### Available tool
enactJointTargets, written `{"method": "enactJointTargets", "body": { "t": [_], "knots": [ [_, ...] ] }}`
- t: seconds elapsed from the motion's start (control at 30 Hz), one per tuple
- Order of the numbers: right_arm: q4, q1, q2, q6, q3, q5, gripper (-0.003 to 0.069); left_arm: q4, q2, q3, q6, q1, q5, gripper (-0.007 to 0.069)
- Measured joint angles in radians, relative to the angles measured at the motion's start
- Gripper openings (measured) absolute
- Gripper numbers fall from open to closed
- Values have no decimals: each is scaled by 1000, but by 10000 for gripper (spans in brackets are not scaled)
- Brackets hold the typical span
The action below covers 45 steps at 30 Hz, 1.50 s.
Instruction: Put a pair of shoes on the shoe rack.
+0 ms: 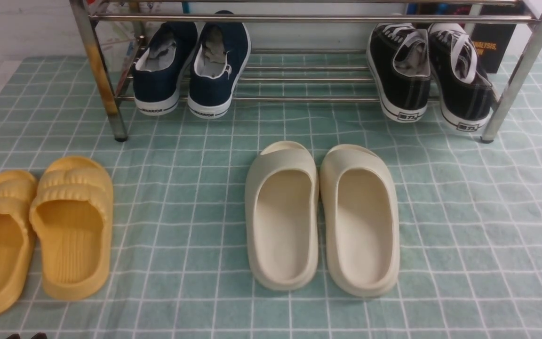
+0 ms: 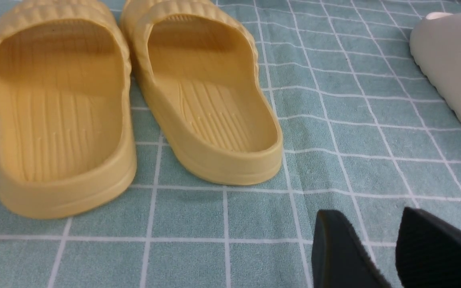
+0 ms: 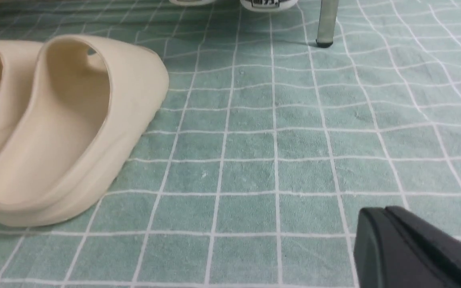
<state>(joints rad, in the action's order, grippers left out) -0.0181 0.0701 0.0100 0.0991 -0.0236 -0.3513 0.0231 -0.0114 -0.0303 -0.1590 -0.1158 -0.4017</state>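
Left to right: 2 yellow ribbed foam slides lie on the green checked cloth at far left. The left gripper hovers just in front of them, its 2 black fingers parted by a narrow gap, holding nothing. 2 navy laceless sneakers sit on the left of the low chrome-steel tube shoe rack. 2 cream foam slides lie mid-cloth. The 2 black canvas lace-up sneakers already rest on the rack's right end, heels overhanging the front rail. The right gripper is pressed together, empty, low over the cloth.

Risks: the overhanging heels could slide off if the rack gets bumped; either arm could knock a slide or snag the cloth when it moves.
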Motion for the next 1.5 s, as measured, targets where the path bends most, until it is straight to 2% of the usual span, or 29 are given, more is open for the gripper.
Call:
{"method": "enactJointTargets", "body": {
  "t": [1.5],
  "knots": [
    [-7,0,0,-3,7,-34,59,0,0,0,0,0,0,238]
  ]
}}
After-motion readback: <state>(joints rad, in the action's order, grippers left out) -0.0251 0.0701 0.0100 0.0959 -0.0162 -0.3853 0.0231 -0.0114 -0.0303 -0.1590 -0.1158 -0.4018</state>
